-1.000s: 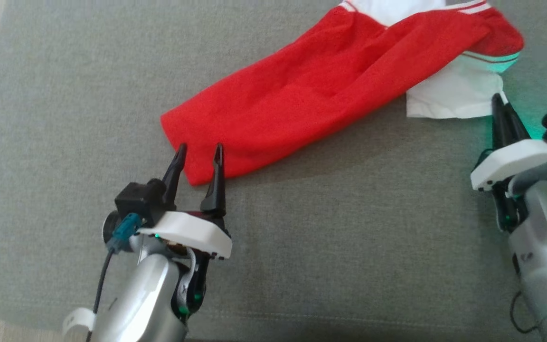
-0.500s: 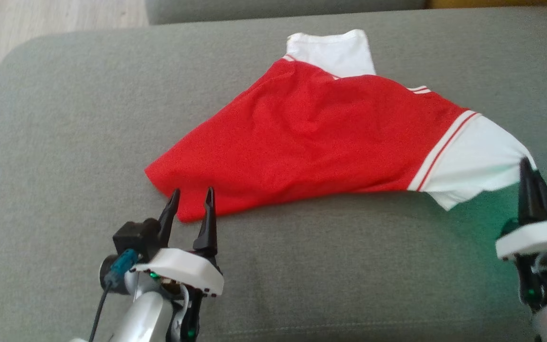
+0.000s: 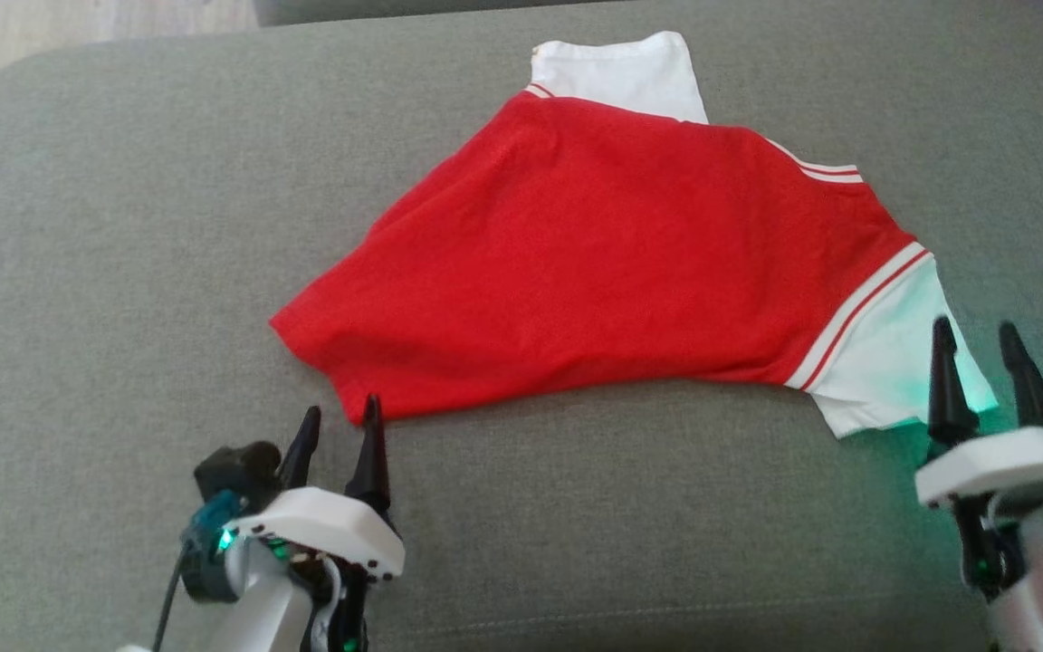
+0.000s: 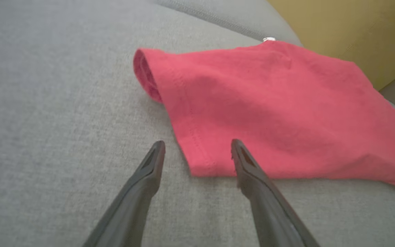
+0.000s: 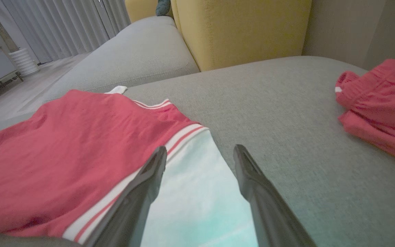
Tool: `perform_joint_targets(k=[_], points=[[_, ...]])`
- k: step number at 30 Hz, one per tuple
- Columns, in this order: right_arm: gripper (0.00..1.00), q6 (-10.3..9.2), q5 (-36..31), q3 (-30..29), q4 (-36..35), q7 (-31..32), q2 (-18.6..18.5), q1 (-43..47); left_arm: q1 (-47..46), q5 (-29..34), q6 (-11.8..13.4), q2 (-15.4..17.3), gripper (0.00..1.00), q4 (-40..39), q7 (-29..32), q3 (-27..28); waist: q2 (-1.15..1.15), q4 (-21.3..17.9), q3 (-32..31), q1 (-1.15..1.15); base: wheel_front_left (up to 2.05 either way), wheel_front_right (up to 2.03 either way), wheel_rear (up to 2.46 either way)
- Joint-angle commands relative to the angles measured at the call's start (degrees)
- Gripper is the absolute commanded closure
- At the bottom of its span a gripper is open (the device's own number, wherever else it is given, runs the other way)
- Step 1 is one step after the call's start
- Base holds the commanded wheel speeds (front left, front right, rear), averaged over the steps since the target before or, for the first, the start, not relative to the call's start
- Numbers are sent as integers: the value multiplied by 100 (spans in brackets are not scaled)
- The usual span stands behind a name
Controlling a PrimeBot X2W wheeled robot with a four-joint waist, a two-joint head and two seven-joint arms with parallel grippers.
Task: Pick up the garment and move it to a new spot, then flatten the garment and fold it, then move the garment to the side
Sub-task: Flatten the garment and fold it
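Garment (image 3: 612,263) lies flat on sofa cushion (image 3: 123,226); nothing grasped.
Left gripper (image 3: 341,406) fingers released at its 7 o'clock corner; right gripper (image 3: 974,324) fingers released over white sleeve, 4 o'clock.

We are seeing the garment (image 3: 612,263) showing bright red across the middle of the head view. It is turning white at the top centre and lower right, with thin red-and-white stripes running along each join. The sofa cushion (image 3: 123,272) beneath is showing plain grey-green. The left gripper (image 3: 341,407) and right gripper (image 3: 974,326) are both showing black above white, with green light glowing at lower right. In the right wrist view, a yellow backrest (image 5: 238,31) is showing along the top and another red cloth (image 5: 379,103) at the right edge.
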Motion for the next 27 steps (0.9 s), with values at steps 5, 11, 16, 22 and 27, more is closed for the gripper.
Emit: perform_joint_targets(k=[5,11,16,22,27], points=[[0,37,-44,281,-373,-37,23,-290,-466,-216,-34,48,0,348,-34,96,0,-166,142,0,0,0,0],[0,37,6,390,-449,-37,57,-382,-831,-328,-253,48,0,774,-34,-200,0,-259,198,0,0,0,0],[0,37,44,419,-464,-37,105,-380,-962,-351,-398,48,100,1057,-34,-449,0,-270,90,0,0,0,0],[0,37,31,479,-425,-38,200,-298,-906,17,-388,48,100,699,-34,-322,0,-269,-163,0,0,0,0],[0,37,27,398,-375,-38,280,-149,-723,693,-417,48,100,-584,-34,-131,0,-153,-374,0,0,0,0]])
